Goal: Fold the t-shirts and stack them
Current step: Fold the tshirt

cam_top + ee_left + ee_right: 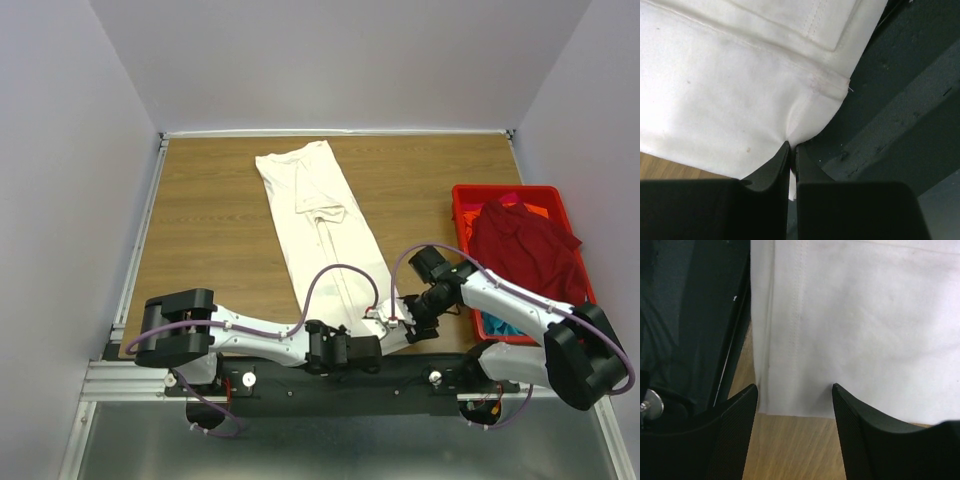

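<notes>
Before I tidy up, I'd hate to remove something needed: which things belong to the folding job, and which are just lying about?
Job: white shirt, dark red shirt, teal cloth at its edge.
Lying about: red crate, only holding the pile.

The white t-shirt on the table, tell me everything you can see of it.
The cream-white t-shirt is soft, matte cloth with stitched hems, folded lengthwise into a long narrow strip with a sleeve tucked on top. It lies flat on the wooden table, slanting from the far middle to the near edge. The left claw is shut on a corner of its near end. The right claw stands open over the other near corner, not gripping.
</notes>
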### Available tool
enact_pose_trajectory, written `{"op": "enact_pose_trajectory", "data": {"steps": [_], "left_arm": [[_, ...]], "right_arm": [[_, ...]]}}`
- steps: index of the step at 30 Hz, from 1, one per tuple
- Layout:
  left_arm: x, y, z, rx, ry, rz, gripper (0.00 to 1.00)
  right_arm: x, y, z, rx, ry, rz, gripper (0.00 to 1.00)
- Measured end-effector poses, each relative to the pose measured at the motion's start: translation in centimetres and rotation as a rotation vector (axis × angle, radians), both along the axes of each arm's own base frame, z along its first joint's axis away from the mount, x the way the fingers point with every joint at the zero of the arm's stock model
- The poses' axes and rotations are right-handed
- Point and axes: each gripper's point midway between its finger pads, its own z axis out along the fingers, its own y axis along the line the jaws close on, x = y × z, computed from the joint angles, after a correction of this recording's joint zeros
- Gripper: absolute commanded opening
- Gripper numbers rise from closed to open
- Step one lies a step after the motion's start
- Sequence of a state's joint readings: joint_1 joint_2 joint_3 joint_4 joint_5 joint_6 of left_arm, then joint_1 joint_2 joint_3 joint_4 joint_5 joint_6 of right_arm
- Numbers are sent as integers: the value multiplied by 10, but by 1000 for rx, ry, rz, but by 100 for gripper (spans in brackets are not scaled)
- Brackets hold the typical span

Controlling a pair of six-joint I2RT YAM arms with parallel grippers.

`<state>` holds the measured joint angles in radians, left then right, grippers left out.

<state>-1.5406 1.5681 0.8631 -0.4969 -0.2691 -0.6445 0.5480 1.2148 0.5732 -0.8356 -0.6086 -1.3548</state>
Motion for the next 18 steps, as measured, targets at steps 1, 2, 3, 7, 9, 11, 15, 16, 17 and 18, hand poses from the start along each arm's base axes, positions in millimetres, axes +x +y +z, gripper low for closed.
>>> {"op": "enact_pose_trajectory", "data": {"steps": [1,2,3,7,9,11,15,16,17,18], "left_arm": [[-1,2,-2,5,5,-2,11],[-2,3,-2,6,9,-4,11],[-3,4,-2,6,13,-5,11],[-5,10,-2,6,26,-10,11],[-6,11,-2,4,29,-11,11],[-6,11,-2,2,31,-13,11],[-7,11,-3,-19,37,-13,11],[-7,12,-2,-28,38,-10,11],[-8,11,-2,-43,39,-6,11],[-8,11,-1,-55,40,-4,11]], "right_arm": [[1,1,-1,0,-12,6,65],[2,3,-3,3,-21,9,64],[3,4,-4,6,-27,10,61],[6,12,-6,26,-61,14,56],[7,14,-6,29,-74,13,56],[8,14,-5,31,-92,11,59],[11,15,-3,32,-111,-3,67],[12,16,-3,32,-109,-10,68],[14,15,-1,24,-116,-18,68],[14,14,-1,19,-118,-24,68]]}}
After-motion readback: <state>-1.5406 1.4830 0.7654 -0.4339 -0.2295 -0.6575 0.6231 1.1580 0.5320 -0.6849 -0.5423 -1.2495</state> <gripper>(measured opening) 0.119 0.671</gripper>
